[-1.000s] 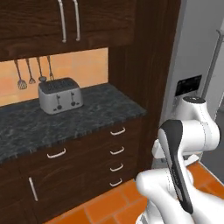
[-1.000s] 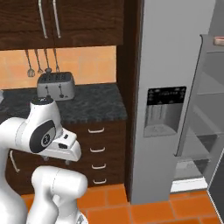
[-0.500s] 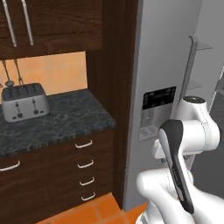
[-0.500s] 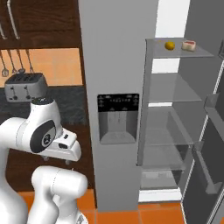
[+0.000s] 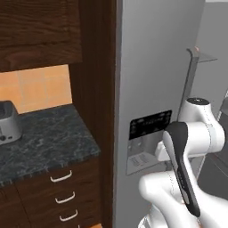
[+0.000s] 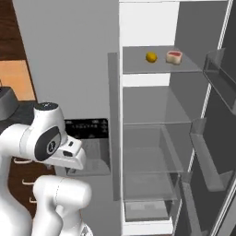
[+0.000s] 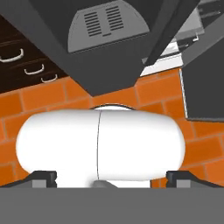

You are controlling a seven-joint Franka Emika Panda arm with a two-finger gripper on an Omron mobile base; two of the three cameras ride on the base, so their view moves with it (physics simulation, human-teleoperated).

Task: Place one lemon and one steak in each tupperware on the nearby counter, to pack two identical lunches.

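On the open fridge's glass shelf (image 6: 161,69) sat a yellow lemon (image 6: 151,57) and a red steak (image 6: 174,56); we judged fetching pending, reaching next, claw open.

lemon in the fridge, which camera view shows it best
The right base view: the lemon sits in plain sight on the upper glass shelf of the open fridge, left of the steak. The left base view catches mainly the counter and the closed fridge door, and the hand view looks down at orange floor tiles.

I see a speckled stone counter (image 5: 40,142) over dark wooden drawers (image 5: 62,196) with shiny metal handles (image 5: 61,177). The fridge (image 6: 69,60) looks matt grey, its shelves (image 6: 156,64) clear and glassy, the floor (image 7: 26,98) orange brick.
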